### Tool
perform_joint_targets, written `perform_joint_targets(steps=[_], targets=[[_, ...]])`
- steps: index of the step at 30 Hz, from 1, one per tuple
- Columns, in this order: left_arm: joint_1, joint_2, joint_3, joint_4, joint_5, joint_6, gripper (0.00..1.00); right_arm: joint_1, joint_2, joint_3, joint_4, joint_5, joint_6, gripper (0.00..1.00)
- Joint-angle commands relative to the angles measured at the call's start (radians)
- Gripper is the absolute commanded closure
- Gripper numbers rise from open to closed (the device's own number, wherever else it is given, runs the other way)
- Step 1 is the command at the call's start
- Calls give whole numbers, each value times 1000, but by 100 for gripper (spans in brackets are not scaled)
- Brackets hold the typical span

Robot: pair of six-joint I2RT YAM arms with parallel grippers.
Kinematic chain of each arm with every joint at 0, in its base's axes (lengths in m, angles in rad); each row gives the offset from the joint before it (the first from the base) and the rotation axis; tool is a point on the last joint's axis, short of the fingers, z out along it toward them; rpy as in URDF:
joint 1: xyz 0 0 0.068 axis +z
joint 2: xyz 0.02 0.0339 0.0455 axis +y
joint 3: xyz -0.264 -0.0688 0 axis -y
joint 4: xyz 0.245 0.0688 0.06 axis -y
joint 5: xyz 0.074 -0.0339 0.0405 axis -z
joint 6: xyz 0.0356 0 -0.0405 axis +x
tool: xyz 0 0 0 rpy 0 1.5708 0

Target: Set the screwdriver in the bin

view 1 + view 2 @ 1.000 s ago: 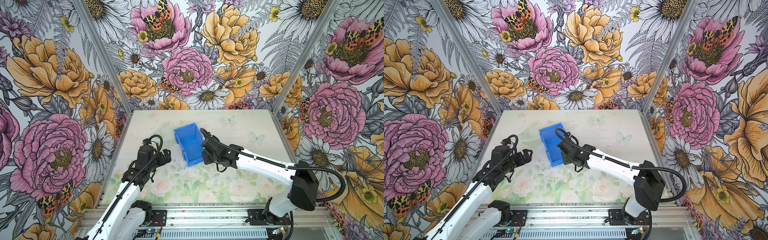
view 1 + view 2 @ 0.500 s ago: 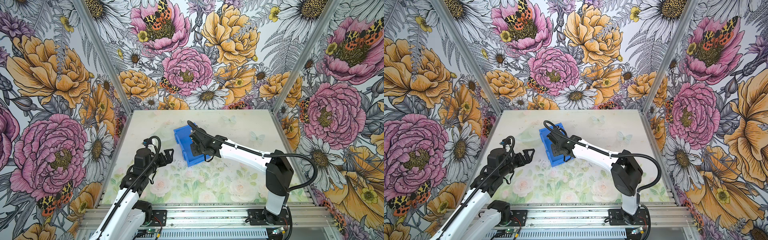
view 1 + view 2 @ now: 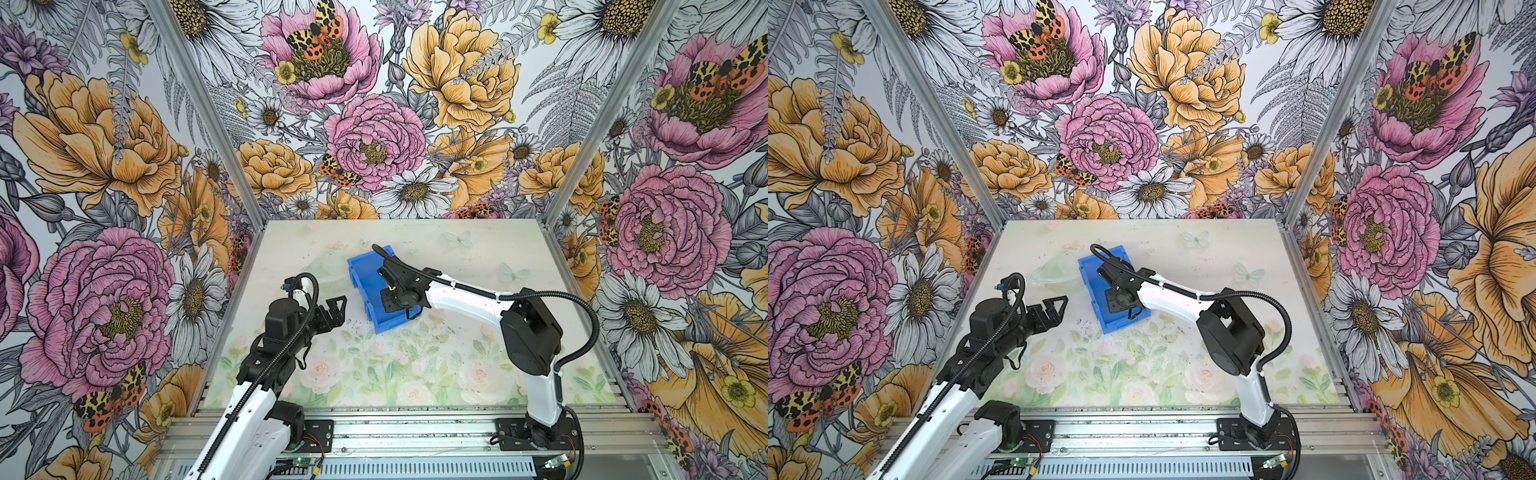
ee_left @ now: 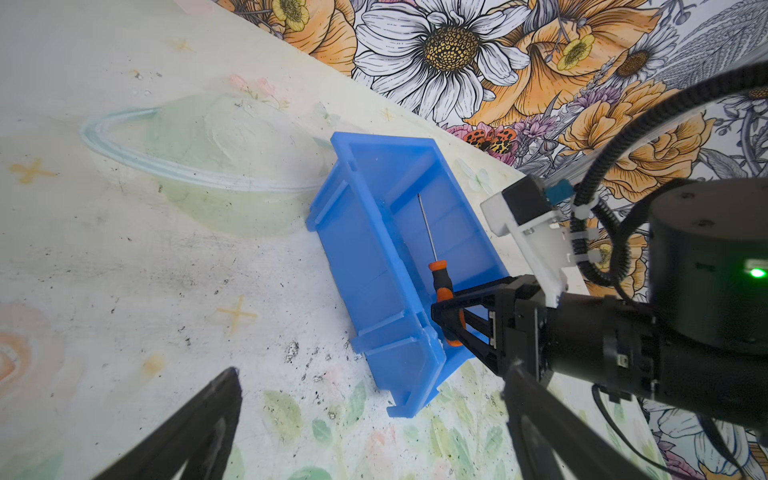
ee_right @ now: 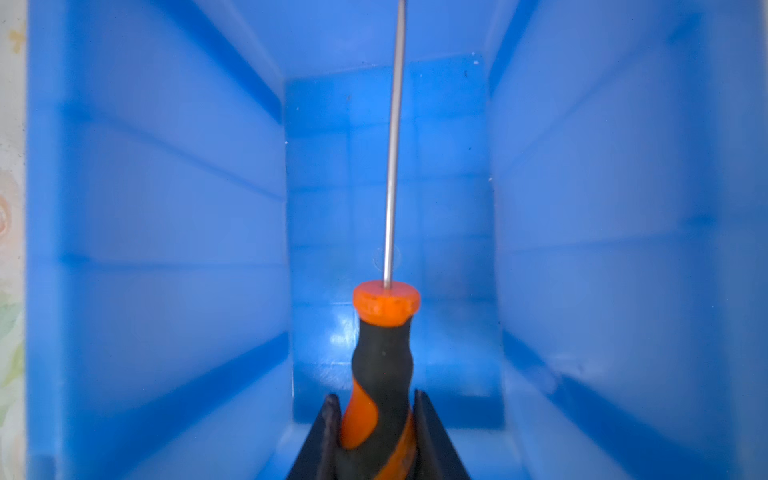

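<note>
The bright blue rectangular plastic bin (image 5: 166,208) looks smooth and faintly glossy. The slim orange-and-black screwdriver (image 5: 384,353) has a matt, rubbery-looking handle and a thin satin metal shaft. The pale flower-printed tabletop (image 4: 145,270) is matt, scuffed with dark specks.

The back wall (image 3: 374,124) and both side walls are papered with large pink peonies, orange blooms, white daisies and spotted moths (image 3: 316,39), and meet at bare aluminium posts (image 3: 208,116). The tabletop (image 3: 415,365) is a pale mat printed with faint roses, butterflies and a ringed planet (image 4: 208,166), speckled with dark scuffs towards its middle. A slotted aluminium rail (image 3: 415,432) runs along its near edge, under bright, even light.
</note>
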Motion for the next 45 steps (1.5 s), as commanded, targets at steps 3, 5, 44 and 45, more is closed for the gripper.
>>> perform_joint_targets(steps=[3,5,44,45], targets=[[-8,-17,-14,18,-5,4,1,-13,52,51,40,-44,22,100],[-9,-23,-15,15,-8,5,1,-14,71,57,42,-54,23,100],[-1,-34,-34,45,-19,2,1,4,-82,44,42,40,31,54],[0,-33,-33,43,-22,5,1,4,-103,30,42,49,32,54]])
